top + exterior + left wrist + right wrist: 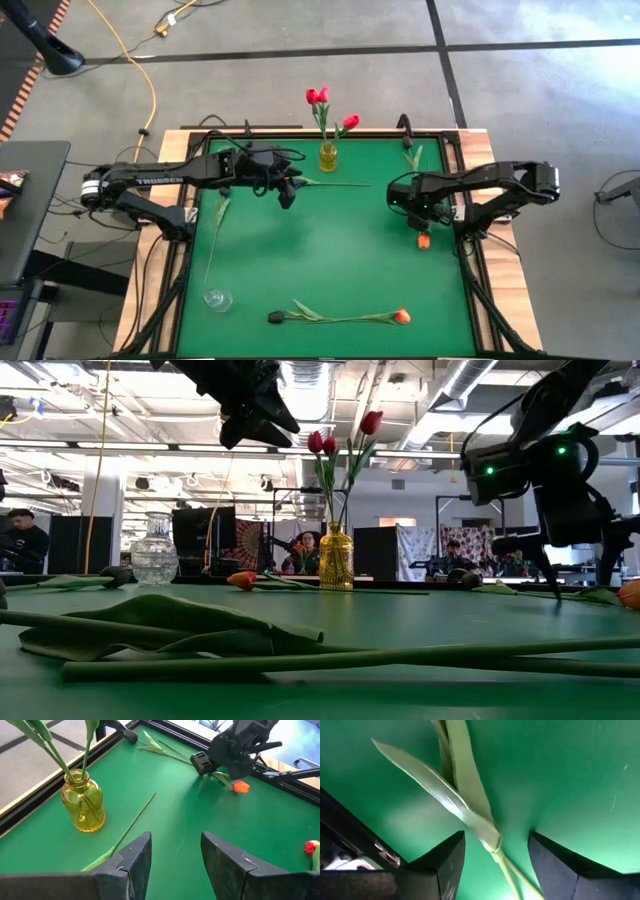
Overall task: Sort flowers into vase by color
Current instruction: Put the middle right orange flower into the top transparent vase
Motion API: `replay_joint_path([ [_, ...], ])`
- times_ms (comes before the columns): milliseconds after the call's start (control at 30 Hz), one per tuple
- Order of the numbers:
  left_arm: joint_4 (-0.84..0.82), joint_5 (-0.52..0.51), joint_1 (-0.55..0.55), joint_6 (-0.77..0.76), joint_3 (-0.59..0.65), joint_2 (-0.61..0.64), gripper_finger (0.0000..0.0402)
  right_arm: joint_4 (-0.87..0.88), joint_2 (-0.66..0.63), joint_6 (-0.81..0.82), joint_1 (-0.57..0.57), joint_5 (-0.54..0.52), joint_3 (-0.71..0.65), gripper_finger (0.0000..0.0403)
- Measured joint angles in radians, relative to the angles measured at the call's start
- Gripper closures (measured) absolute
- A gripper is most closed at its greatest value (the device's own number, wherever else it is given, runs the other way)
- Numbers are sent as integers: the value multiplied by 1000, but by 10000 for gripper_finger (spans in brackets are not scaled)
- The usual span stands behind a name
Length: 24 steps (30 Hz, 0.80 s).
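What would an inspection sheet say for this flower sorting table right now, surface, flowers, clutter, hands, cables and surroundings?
Surface: green mat in a black frame, flat, no spills seen.
Job's things: yellow vase at the far edge holds red tulips. Clear vase at the near left corner is empty. Orange tulip lies along the near edge; another orange tulip lies under the right arm; more stems lie loose.
Clutter: nothing seen.
Hands: left hand open, above the mat beside the yellow vase. Right hand open, low over a stem with leaves.
Cables: yellow cable on the floor beyond the table.
Surroundings: grey floor; people at desks in the low view.
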<state>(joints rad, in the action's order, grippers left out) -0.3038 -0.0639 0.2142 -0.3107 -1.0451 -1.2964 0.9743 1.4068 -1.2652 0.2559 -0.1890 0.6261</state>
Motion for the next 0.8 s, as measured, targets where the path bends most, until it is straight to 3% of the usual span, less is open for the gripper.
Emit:
replay_joint_path([
  [233,-1,0,0,10,0,0,242,-26,34,9,-23,-33,2,207],
  [600,-2,0,0,45,0,0,242,38,-28,27,-106,-91,19,376],
  [800,-1,-4,0,74,0,0,242,135,-47,86,-133,-95,107,371],
])
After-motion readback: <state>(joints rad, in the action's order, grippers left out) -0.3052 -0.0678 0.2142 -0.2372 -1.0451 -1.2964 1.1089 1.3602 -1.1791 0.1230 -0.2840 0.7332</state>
